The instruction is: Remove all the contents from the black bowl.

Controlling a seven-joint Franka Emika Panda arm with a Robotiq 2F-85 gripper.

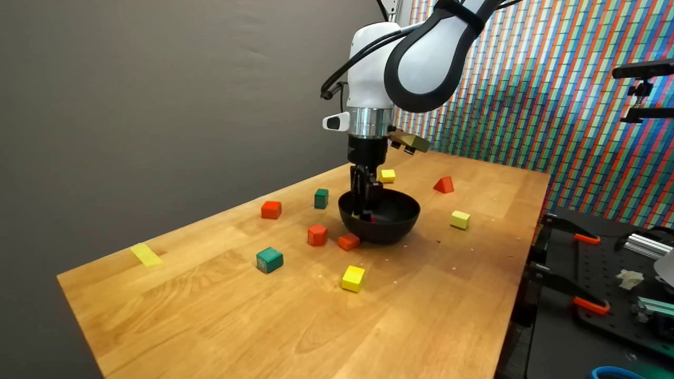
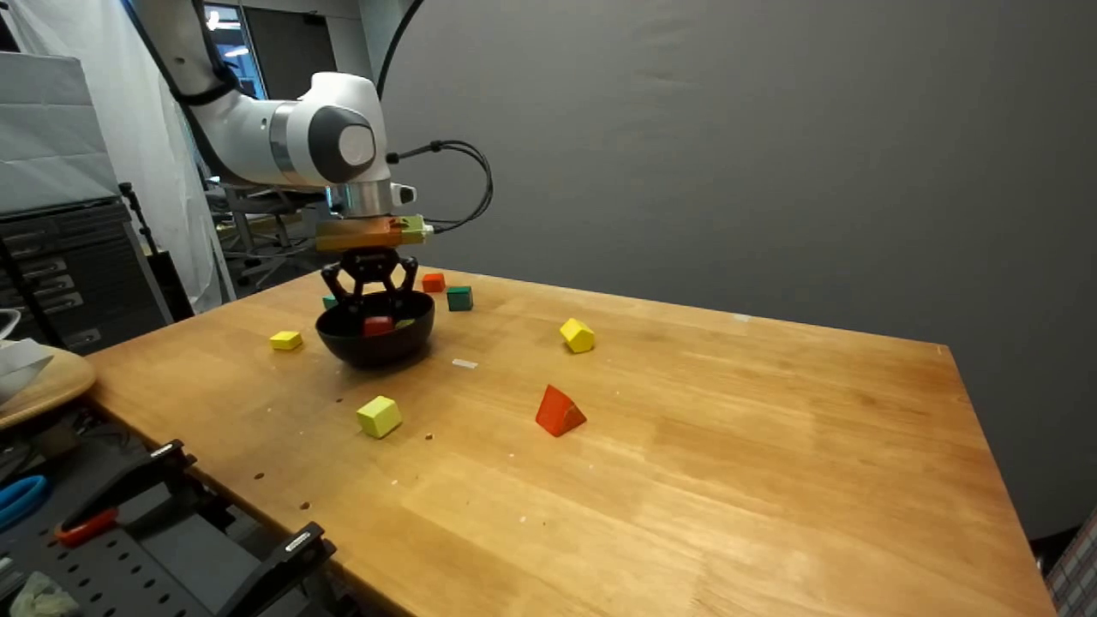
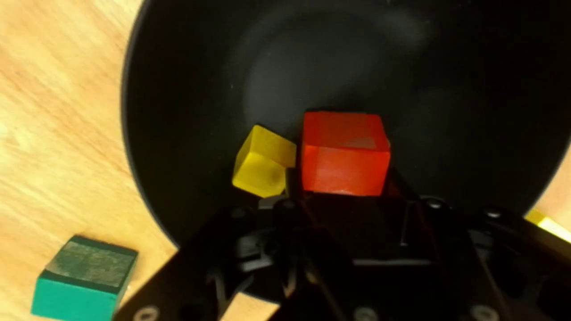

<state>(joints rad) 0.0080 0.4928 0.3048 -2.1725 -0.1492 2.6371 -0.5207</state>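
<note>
I'm watching the gripper pinching a red block inside the black bowl, a yellow block lying near it.

"What's in the bowl?"
"A red block and, just beside it, a yellow block turned at an angle."
"And the bowl itself?"
"Black, round, upright on the counter, with green blocks, other red blocks and other yellow blocks scattered around it."
</note>
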